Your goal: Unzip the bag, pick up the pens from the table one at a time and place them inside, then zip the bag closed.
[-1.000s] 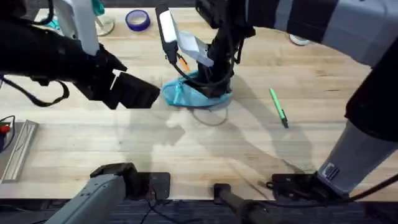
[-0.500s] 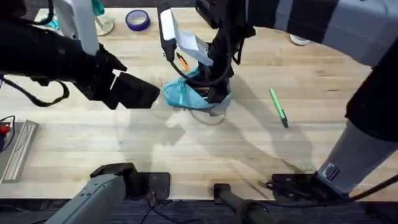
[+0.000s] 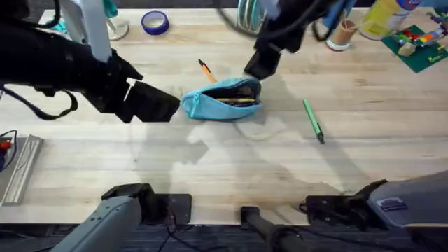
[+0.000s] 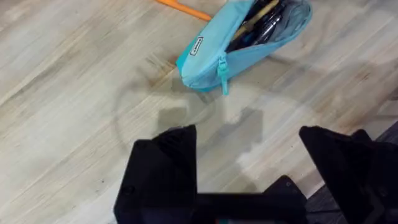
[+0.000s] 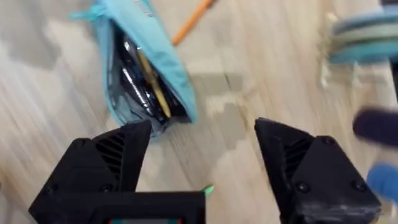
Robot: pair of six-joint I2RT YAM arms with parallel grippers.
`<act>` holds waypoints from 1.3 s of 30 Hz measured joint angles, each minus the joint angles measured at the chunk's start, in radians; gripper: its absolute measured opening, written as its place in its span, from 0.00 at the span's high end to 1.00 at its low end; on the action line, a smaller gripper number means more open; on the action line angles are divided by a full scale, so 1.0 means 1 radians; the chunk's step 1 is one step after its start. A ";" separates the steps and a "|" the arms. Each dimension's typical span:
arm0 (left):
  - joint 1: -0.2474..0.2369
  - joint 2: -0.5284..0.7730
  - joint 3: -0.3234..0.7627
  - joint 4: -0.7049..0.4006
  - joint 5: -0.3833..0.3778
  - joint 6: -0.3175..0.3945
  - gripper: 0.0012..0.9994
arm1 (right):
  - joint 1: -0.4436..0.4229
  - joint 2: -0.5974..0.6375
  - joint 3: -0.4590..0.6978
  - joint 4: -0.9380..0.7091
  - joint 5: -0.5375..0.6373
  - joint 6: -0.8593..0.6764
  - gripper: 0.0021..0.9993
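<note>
Now, bag (image 3: 222, 99): unzipped mid-table, apparently yellow pen (image 5: 153, 83) inside.
Orange pen (image 3: 206, 71): behind it.
Green pen (image 3: 313, 120): rightward.
Left gripper (image 4: 249, 171), right gripper (image 5: 202, 165): fingers apart.

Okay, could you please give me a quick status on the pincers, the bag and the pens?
Both pincers, left and right, open, empty. Bag unzipped, yellow pen inside. Orange pen and green pen on the table. Nothing in the way.
</note>
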 joint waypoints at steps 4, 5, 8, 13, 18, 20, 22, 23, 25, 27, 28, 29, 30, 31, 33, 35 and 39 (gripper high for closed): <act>0.000 0.000 0.000 0.000 0.000 0.000 0.00 | -0.063 -0.058 0.002 -0.048 0.034 0.149 0.00; 0.000 0.000 0.000 0.000 0.000 0.000 0.00 | -0.083 -0.067 0.002 -0.066 0.039 0.182 0.00; 0.000 0.000 0.000 0.000 0.000 0.000 0.00 | -0.142 -0.086 0.002 -0.099 0.049 0.266 0.00; 0.000 0.000 0.000 0.000 0.000 0.000 0.00 | -0.210 -0.118 0.002 -0.091 0.052 0.395 0.00; 0.000 0.000 0.000 0.000 0.000 0.000 0.00 | -0.263 -0.168 -0.022 -0.065 0.053 0.493 0.00; 0.000 0.000 0.000 0.000 0.000 0.000 0.00 | -0.276 -0.196 -0.069 -0.032 0.053 0.512 0.00; 0.000 0.000 0.000 0.000 0.000 0.000 0.00 | -0.282 -0.229 -0.133 0.001 0.053 0.523 0.00; 0.000 0.000 0.000 0.000 0.000 0.000 0.00 | -0.285 -0.245 -0.168 0.016 0.053 0.527 0.00; 0.000 0.000 0.000 0.000 0.000 0.000 0.00 | -0.291 -0.282 -0.237 0.045 0.053 0.534 0.00; 0.000 0.000 0.000 0.000 0.000 0.000 0.00 | -0.302 -0.322 -0.304 0.079 0.055 0.537 0.00; 0.000 0.000 0.000 0.000 0.000 0.000 0.00 | -0.310 -0.341 -0.334 0.093 0.056 0.538 0.00; 0.000 0.000 0.000 0.000 0.000 0.000 0.00 | -0.318 -0.362 -0.365 0.114 0.056 0.538 0.00; 0.000 0.000 0.000 0.000 0.000 0.000 0.00 | -0.328 -0.384 -0.395 0.131 0.056 0.540 0.00; 0.000 0.000 0.000 0.000 0.000 0.000 0.00 | -0.339 -0.406 -0.427 0.152 0.056 0.541 0.00; 0.000 0.000 0.000 0.000 0.000 0.000 0.00 | -0.357 -0.441 -0.486 0.190 0.057 0.541 0.00; 0.000 0.000 0.000 0.000 0.000 0.000 0.00 | -0.371 -0.469 -0.552 0.230 0.062 0.544 0.00; 0.000 0.000 0.000 0.000 0.000 0.000 0.00 | -0.377 -0.490 -0.680 0.304 0.067 0.544 0.00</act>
